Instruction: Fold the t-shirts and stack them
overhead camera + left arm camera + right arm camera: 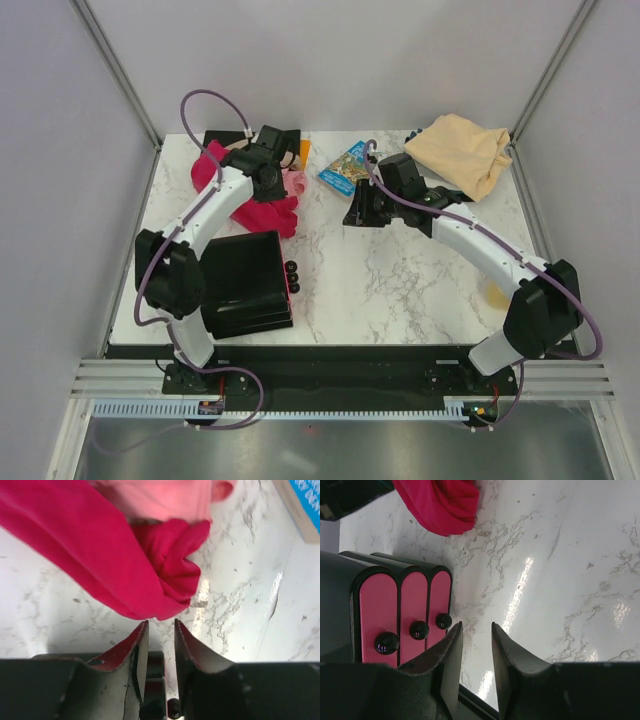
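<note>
On the marbled surface (pixel 400 290), a folded tan t-shirt (pixel 462 150) lies at the back right corner; a crumpled crimson t-shirt (pixel 125 565) lies back left, a pink t-shirt (pixel 160 497) touching it. Left fingers (pixel 141 650) and right fingers (pixel 451 650) stand slightly apart, holding nothing

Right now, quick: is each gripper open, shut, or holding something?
Left gripper: open, holding nothing; the crimson t-shirt lies just beyond its tips.
Right gripper: open, holding nothing, above the marble table.
</note>
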`<state>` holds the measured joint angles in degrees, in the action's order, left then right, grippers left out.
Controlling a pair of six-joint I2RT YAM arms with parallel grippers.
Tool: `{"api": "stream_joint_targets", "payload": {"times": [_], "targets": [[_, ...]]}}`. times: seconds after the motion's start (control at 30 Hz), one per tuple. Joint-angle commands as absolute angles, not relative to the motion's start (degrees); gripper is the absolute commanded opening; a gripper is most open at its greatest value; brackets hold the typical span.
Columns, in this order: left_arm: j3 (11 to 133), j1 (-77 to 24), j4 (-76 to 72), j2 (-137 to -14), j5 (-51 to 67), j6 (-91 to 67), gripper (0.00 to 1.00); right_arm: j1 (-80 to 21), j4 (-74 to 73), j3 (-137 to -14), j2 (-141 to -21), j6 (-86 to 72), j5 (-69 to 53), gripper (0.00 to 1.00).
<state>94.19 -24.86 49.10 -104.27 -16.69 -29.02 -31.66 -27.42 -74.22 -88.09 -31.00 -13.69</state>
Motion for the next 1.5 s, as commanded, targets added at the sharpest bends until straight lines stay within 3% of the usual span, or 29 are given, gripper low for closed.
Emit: {"api": "stream_joint_targets", "payload": {"times": [0.0, 0.33, 0.47, 0.93, 1.03, 1.47], "targets": [[97.13, -24.09, 57.47, -98.45, -25.66, -32.69, 0.39, -31.46, -27.86, -73.65, -86.92, -29.44, -12.82, 0.39], [82.01, -18.11, 68.28, -79.29, -26.81, -43.41, 0.41, -36.73, -25.14, -75.06, -90.43, -29.71, -21.09, 0.47], [78.41, -15.91, 72.5, -72.88, -27.95, -44.21, 0.46, -40.33, -24.35, -76.9, -92.37, -30.06, -22.23, 0.48], [69.17, -15.03, 81.3, -67.24, -26.19, -50.97, 0.47, -45.61, -22.77, -81.47, -96.86, -29.88, -26.54, 0.53], [68.82, -15.12, 82.52, -66.71, -26.1, -51.06, 0.47, -45.7, -22.24, -81.47, -96.24, -29.8, -28.2, 0.62], [68.02, -15.03, 88.15, -66.01, -25.32, -50.81, 0.51, -47.46, -21.45, -82.97, -99.49, -29.71, -35.33, 0.69]]}}
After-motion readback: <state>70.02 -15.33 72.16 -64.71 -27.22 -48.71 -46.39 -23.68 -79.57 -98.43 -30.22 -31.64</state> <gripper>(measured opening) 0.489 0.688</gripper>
